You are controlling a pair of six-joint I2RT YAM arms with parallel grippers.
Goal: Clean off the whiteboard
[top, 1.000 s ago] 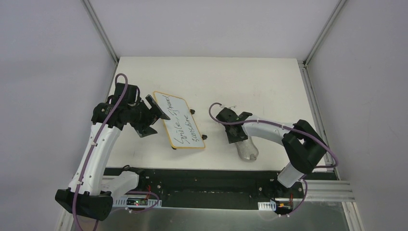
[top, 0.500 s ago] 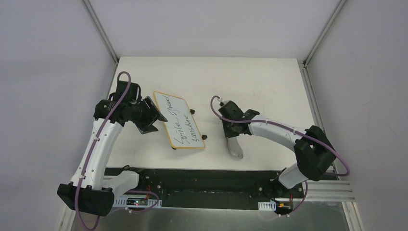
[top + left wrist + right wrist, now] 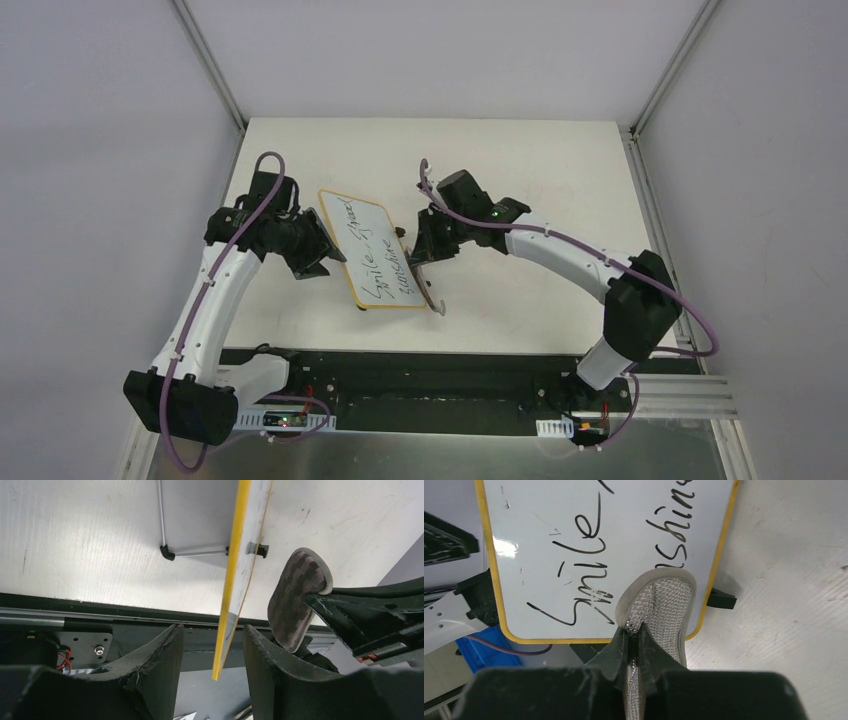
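Two claws flank the whiteboard (image 3: 372,250) from where I stand. On the left, the left claw (image 3: 322,248) has its jaws parted astride the board's left edge. Its wrist camera shows the yellow rim running between the two fingers with a sliver of gap on either side, so nothing is pinched. The whiteboard sits left of the middle of the table (image 3: 540,160), propped on small black feet and turned at a slant, its face covered with black handwriting (image 3: 591,592). On its right, the right claw (image 3: 633,635) is clamped tight on a grey pad (image 3: 664,600), a meshy oblong thing. The pad's rounded tip lies over the board's lower line of writing, just before "shine". Whether the pad presses the surface I cannot tell.
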